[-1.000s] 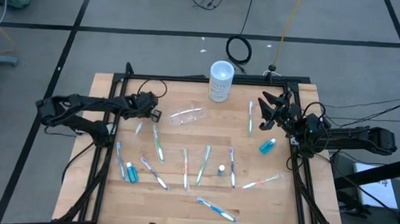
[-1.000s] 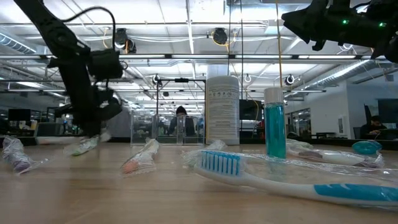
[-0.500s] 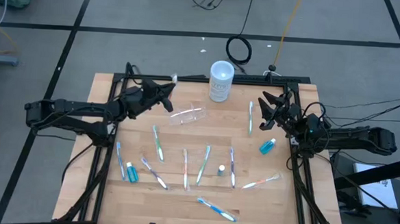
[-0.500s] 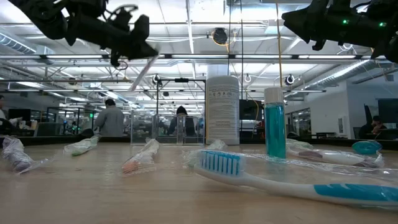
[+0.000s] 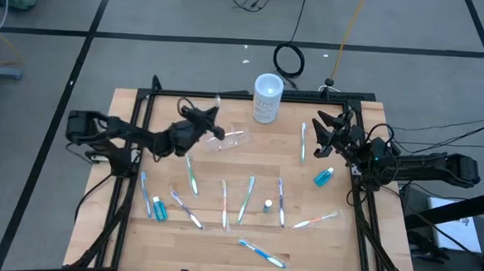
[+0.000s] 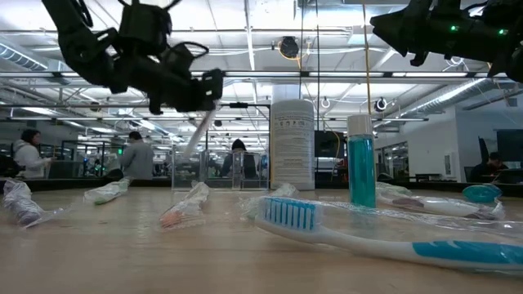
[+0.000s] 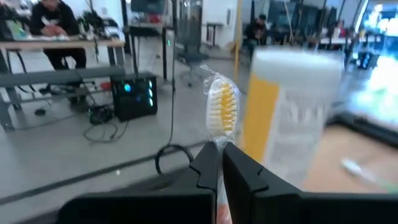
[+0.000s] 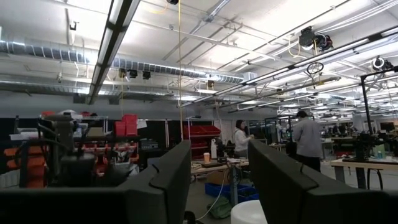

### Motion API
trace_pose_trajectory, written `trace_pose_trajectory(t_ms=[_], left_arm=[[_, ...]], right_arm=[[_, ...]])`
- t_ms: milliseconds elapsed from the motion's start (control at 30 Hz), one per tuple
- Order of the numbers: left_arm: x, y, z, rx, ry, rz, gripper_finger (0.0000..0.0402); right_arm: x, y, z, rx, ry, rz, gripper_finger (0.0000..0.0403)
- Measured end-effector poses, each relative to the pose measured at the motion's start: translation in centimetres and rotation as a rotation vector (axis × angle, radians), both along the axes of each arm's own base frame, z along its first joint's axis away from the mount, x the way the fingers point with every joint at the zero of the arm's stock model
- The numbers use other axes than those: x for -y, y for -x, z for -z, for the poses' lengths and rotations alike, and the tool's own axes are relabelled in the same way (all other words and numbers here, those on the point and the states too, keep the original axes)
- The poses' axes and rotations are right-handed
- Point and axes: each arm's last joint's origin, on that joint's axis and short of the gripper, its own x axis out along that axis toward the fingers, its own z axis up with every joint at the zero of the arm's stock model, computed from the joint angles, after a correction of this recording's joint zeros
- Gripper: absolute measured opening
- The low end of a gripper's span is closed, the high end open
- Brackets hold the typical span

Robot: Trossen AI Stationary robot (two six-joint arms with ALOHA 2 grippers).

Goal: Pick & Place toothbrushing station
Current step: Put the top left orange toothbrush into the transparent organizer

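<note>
My left gripper [image 5: 210,120] hovers above the table's far left part, shut on a wrapped toothbrush [image 6: 196,135] with yellow bristles [image 7: 222,109]. Just to its right the clear holder [image 5: 228,140] stands upright on the wood. Several other toothbrushes [image 5: 192,174] and teal tubes [image 5: 158,208] lie flat across the table. My right gripper [image 5: 325,131] is raised over the table's right edge, open [image 8: 217,180], with nothing between its fingers. My left gripper pinches the toothbrush between its two fingers at the neck [image 7: 219,149], just below the bristle head. The fingers point level toward the far side and lie across the brush. The brush is lifted clear, its handle [image 6: 193,143] slanting down below the fingers.
A tall white canister with a yellowish label [image 5: 267,98] stands at the far edge, close ahead of the left gripper [image 7: 289,118]. A teal tube [image 5: 323,176] lies below the right arm. A blue toothbrush [image 5: 262,253] lies near the front edge. A black frame rims the table.
My left gripper has risen from the table's left part with the wrapped toothbrush, which is now lifted clear. It has gone toward the table's right, toward the clear holder, and has tipped from pointing down to pointing level. It has stayed shut.
</note>
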Motion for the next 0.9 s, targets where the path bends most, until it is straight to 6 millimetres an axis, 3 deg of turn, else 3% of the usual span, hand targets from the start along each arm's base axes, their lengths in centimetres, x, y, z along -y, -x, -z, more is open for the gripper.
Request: trace_pose_trajectory(t_ms=[167,433,600,900], left_arm=[[1.5,-0.3,1.4,-0.165,-0.034,-0.006,0.0023],[4.3,0.2,0.0,-0.207,-0.114,-0.147,0.0025],[5.7,0.6,0.1,-0.272,-0.118,-0.118,0.0026],[5.7,0.8,1.0,-0.346,-0.105,-0.111,0.0033]], right_arm=[[0.0,0.0,0.0,-0.001,0.0,0.0,0.015],[0.0,0.0,0.0,-0.005,-0.001,0.0,0.015],[0.0,0.0,0.1,-0.009,-0.002,0.0,0.015],[0.0,-0.1,0.1,-0.004,-0.025,-0.015,0.015]])
